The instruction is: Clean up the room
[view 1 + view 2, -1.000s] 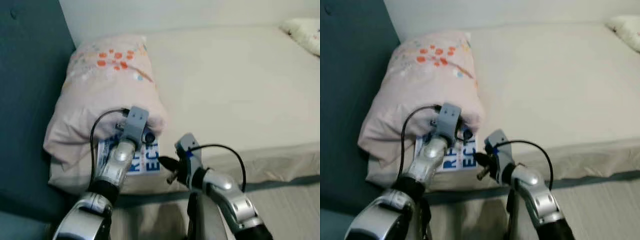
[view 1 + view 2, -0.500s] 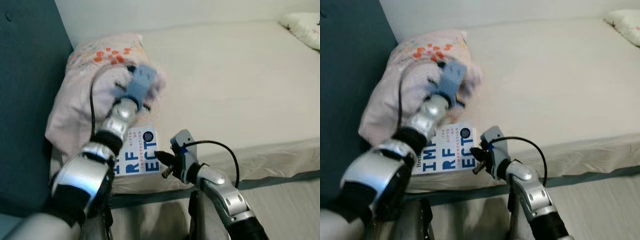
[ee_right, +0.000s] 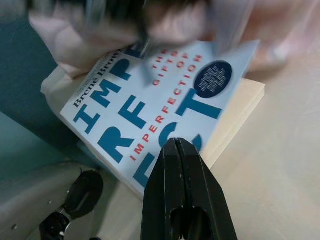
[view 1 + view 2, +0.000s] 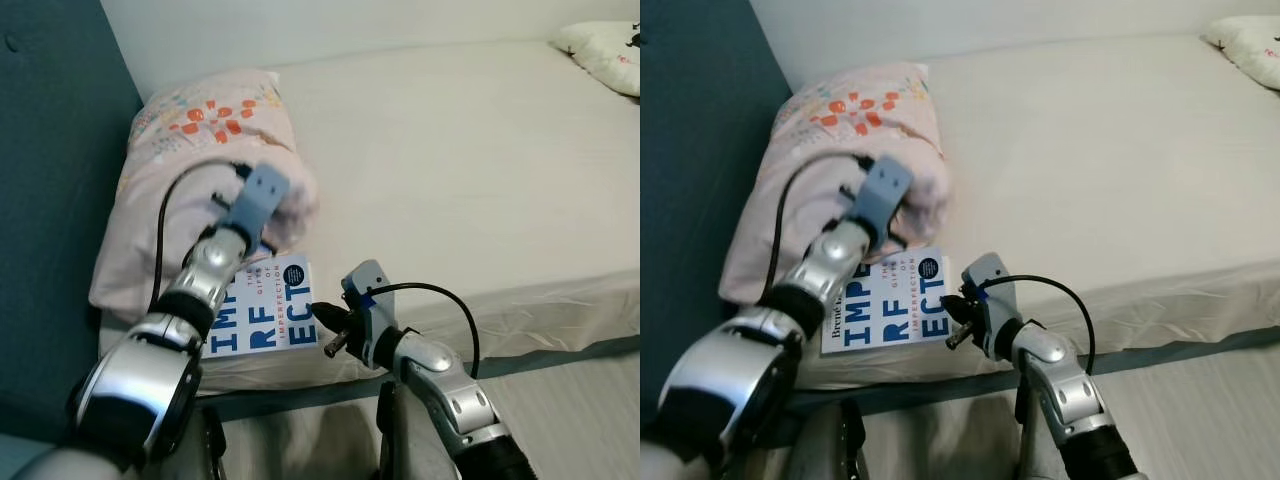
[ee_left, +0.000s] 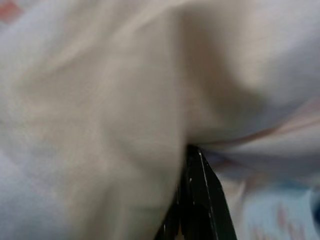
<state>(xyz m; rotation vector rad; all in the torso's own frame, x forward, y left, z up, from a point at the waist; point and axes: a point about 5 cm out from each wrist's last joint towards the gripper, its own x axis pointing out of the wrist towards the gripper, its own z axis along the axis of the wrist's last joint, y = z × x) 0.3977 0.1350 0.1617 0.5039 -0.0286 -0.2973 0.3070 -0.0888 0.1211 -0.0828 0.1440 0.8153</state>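
**Book uncovered at bed's near corner, right claw closest**

Book [image 4: 887, 301] lies flat on the bed [image 4: 1120, 170], at the near corner, cover up, white with big blue lettering. Its far edge is tucked under the pink pillow [image 4: 855, 130], the rest exposed. Long axis runs roughly across the view, parallel to the bed's front edge.

Left claw [image 4: 262, 232] is at the pillow's near lower edge, above the book's far side. In the left wrist view its fingers [image 5: 196, 200] are pressed together with pillow fabric bunched at them; looks like it is pinching the cloth, holding it off the book.

Right claw [image 4: 952, 312] hovers just beside the book's right-hand short edge, fingers [image 3: 182, 195] pressed together, tips pointing at the cover, holding nothing.

Judgement: right claw is the nearer for the pickup; it would need to spread and approach that short edge leftward.
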